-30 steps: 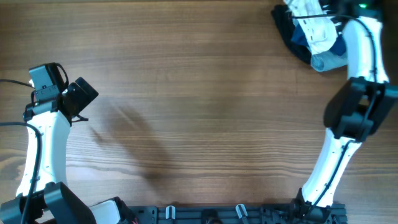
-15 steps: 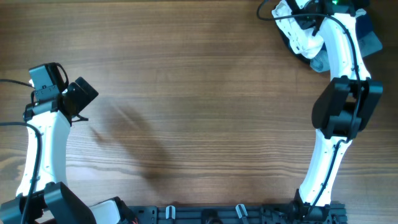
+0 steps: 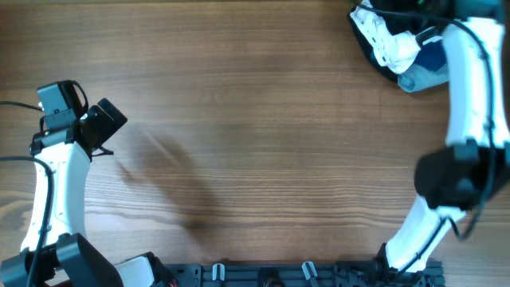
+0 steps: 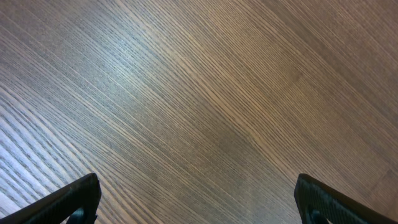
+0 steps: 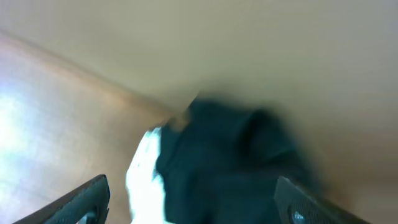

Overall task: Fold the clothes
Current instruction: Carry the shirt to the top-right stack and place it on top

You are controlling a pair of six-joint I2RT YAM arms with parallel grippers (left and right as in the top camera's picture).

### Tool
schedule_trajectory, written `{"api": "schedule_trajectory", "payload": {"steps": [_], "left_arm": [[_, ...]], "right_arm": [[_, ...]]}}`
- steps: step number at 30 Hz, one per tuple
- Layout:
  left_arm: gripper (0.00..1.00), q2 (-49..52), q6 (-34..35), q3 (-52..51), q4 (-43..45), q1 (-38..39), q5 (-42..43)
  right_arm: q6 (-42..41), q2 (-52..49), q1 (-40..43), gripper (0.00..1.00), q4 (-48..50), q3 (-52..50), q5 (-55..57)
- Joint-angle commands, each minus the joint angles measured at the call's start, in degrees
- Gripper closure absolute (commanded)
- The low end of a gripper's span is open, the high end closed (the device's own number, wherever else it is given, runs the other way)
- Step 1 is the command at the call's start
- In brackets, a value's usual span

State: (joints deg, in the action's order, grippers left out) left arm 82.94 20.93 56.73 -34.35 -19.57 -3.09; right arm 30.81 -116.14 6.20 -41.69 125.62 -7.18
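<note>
Left end effector (image 4: pixel 202 200) sits over bare desk (image 3: pixel 255 119) on the left side, fingers spread wide with nothing between them. Right end effector (image 5: pixel 199 202) is up at the far right corner above the heap of laundry. It's also wide open and not gripping anything, though that wrist view is pretty blurry. The black garment (image 5: pixel 230 155) is crumpled in that heap, poking out around the white garment (image 3: pixel 390 40), with the light-blue denim piece (image 3: pixel 418 78) touching it.
</note>
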Motion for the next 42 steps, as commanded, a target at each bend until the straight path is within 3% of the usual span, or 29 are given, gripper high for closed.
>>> {"api": "schedule_trajectory", "payload": {"steps": [1,6,10,14,18,24,31,34,42], "left_arm": [[0.0,0.3,0.7,0.3,-0.1,-0.2,1.4],[0.0,0.3,0.7,0.3,-0.1,-0.2,1.8],[0.0,0.3,0.8,0.3,0.0,-0.2,3.8],[0.0,0.3,0.8,0.3,0.0,-0.2,5.5],[0.0,0.3,0.7,0.3,0.1,-0.2,5.4],[0.0,0.3,0.7,0.3,0.3,-0.2,5.4],[0.0,0.3,0.8,0.3,0.2,-0.2,5.6],[0.0,0.3,0.7,0.3,0.3,-0.2,6.3],[0.0,0.3,0.7,0.3,0.3,-0.2,6.3]], "right_arm": [[-5.9,-0.8,3.6,0.14,5.4,0.4,-0.3],[-9.8,-9.9,9.1,0.14,18.1,0.4,-4.5],[-9.9,-19.2,9.9,0.14,21.9,0.4,-5.7],[-14.4,-26.6,10.2,0.14,17.1,0.4,-1.9],[-14.7,-35.5,11.8,0.21,9.4,0.3,-1.8],[-16.0,-45.5,12.5,0.18,4.0,0.3,-1.9],[-15.7,-38.3,12.5,0.08,1.2,0.4,-3.2],[-13.8,-29.2,12.5,0.01,-2.1,0.4,-2.9],[-14.1,-2.0,11.9,0.0,-6.5,0.4,-3.2]]}}
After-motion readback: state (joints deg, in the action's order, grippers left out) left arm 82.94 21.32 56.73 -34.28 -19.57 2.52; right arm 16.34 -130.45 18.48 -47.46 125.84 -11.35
